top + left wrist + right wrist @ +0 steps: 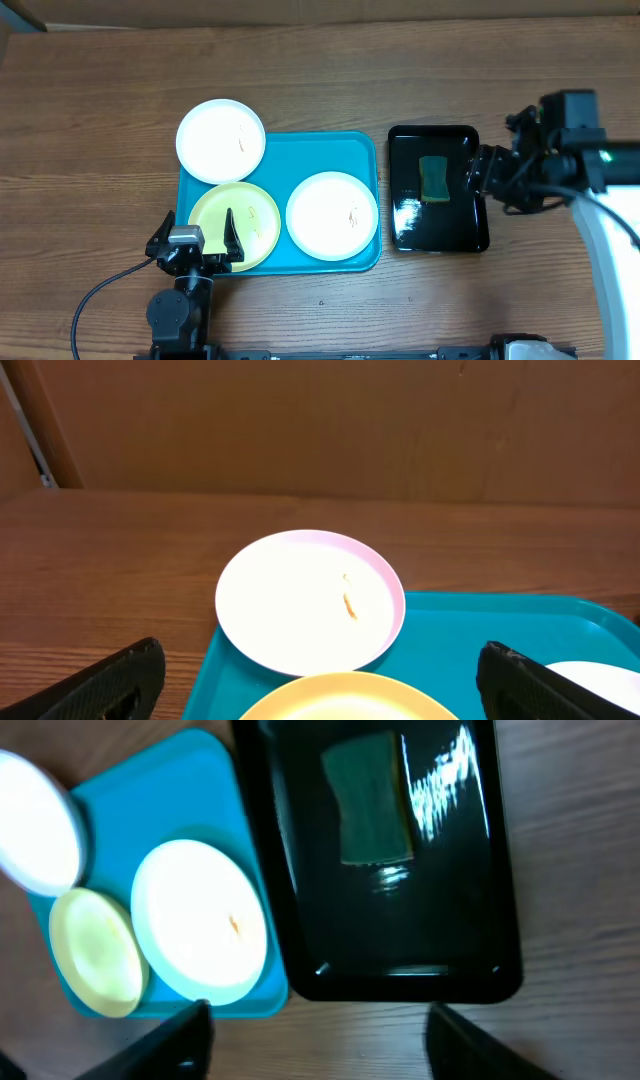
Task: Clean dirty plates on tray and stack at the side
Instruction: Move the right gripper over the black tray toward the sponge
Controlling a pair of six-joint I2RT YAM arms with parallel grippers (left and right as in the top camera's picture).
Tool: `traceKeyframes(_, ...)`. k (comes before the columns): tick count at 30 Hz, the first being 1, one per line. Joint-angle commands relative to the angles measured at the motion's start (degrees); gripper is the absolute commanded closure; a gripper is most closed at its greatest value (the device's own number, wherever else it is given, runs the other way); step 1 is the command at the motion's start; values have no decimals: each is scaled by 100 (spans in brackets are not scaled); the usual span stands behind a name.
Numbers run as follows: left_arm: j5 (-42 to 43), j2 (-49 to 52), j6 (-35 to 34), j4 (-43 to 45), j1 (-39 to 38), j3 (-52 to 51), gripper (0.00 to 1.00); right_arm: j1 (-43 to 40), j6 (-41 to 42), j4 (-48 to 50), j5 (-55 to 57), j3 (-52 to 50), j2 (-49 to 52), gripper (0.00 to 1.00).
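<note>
The left claw (197,240), spread wide and empty, hovers at the tray's (340,150) near edge, one finger over the yellow plate (255,215), a white plate (332,215) beside it and a second white plate (221,141) overhanging the far corner, while the right claw (318,1008), parted and empty, hangs by the black tray (440,232) with its sponge (433,178).

You have three plates (332,215) on the tray (300,150), one overhanging its far left corner; to the right, a sponge (434,178) lies in a smaller tray (440,225).
</note>
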Motion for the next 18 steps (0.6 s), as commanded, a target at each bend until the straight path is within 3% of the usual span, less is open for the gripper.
traceKeyframes(1,26,-50,70,4,-11,-22,0,249,-7,153,295,-7,234,38)
traceKeyframes(5,26,-50,70,2,-11,-22,0,629,-9,417,1029,-131,516,36)
traceKeyframes(11,28,-50,70,4,-11,-22,0,957,-7,1141,1644,-474,822,25)
traceKeyframes(18,26,-50,70,4,-11,-22,0,973,-4,1805,1663,-807,1198,22)
